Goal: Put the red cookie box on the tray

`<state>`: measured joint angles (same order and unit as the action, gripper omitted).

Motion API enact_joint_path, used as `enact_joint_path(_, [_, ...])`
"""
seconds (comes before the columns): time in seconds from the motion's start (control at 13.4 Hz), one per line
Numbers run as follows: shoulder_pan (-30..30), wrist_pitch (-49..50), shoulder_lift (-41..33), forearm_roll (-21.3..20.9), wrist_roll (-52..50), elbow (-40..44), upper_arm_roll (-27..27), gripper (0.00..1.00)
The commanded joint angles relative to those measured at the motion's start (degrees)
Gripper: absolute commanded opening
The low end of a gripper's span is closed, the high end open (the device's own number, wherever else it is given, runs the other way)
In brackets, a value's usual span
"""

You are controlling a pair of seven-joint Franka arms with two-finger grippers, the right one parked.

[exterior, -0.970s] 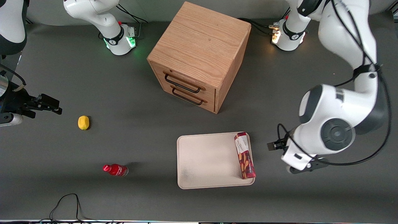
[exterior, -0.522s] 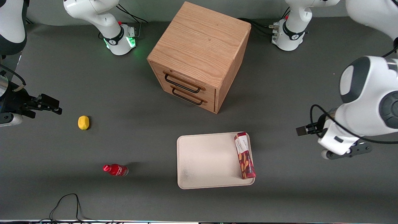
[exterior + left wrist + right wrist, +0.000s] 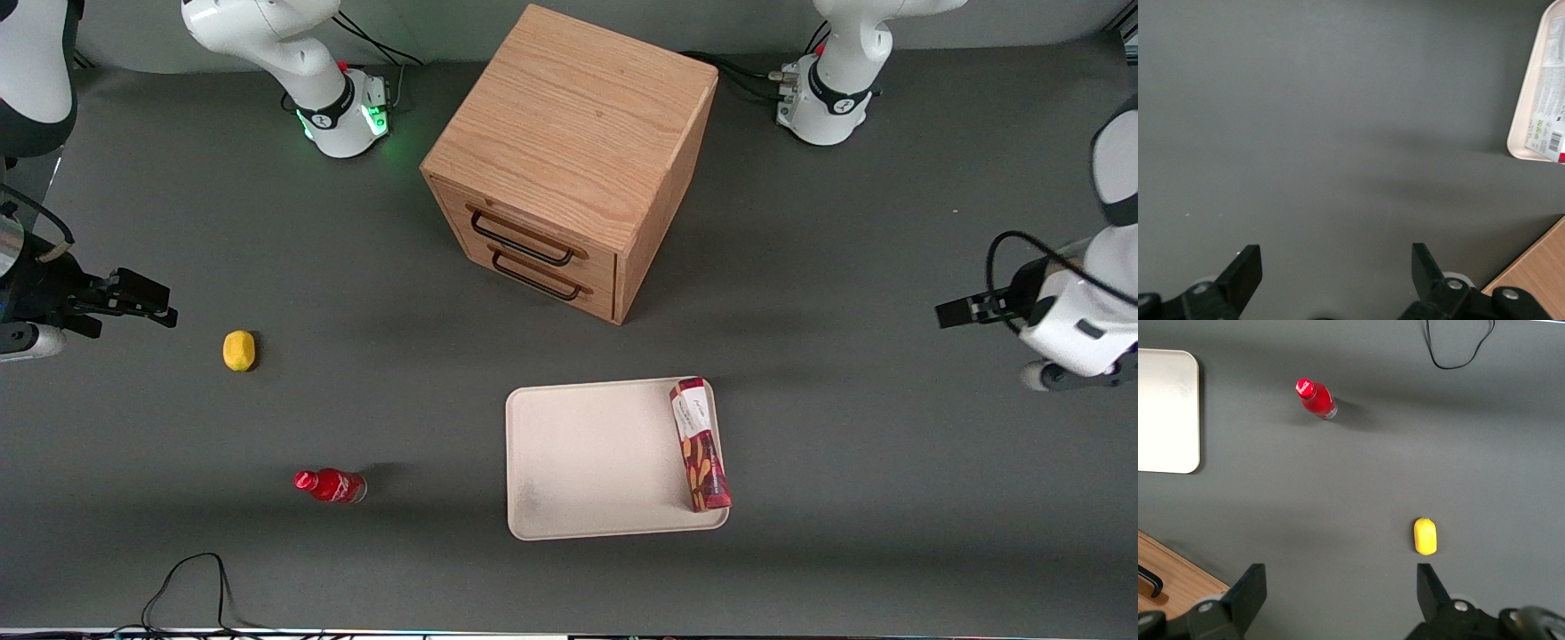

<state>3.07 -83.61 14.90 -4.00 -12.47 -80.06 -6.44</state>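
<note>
One by one, taking in the things on the table (image 3: 889, 498). Seeing the red cookie box (image 3: 700, 444) lying flat on the tray (image 3: 587, 462), running along the tray's short edge toward the working arm's end, with its nearer end sitting at the tray's near corner and touching the rim there. Finding the left arm's gripper (image 3: 1335, 280) hanging above bare table, well apart from the tray toward the working arm's end, holding nothing, both fingers (image 3: 1245, 273) spread wide. Catching one corner of the tray and a strip of the box's pale printed face at the edge of the wrist view. Noting a wooden drawer cabinet (image 3: 569, 151) standing farther from the front camera than the tray, both drawers shut. Spotting a small red bottle (image 3: 331, 485) lying on its side and a yellow lemon-like fruit (image 3: 238, 350) resting toward the parked arm's end, both well apart from the tray.
</note>
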Motion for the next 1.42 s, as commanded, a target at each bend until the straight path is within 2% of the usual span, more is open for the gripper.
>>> enact_joint_path(0.0, [0.9, 2.6, -3.9, -0.4, 1.1, -2.6, -0.1, 1.00])
enact_joint_path(0.15, [0.9, 2.1, -7.8, 0.8, 2.9, -5.5, 1.4, 1.00])
enact_joint_path(0.37, [1.0, -8.0, -17.4, 1.6, 6.8, -19.7, 2.7, 1.00])
enact_joint_path(0.6, [0.8, -7.0, -13.5, 1.9, 7.5, -14.5, 3.5, 1.00])
enact_joint_path(0.75, [0.6, -2.7, -10.9, 1.5, 7.5, -9.3, 3.6, 1.00])
enact_joint_path(1.34, [1.6, 0.2, -10.3, 0.9, 7.5, -6.4, 3.5, 1.00])
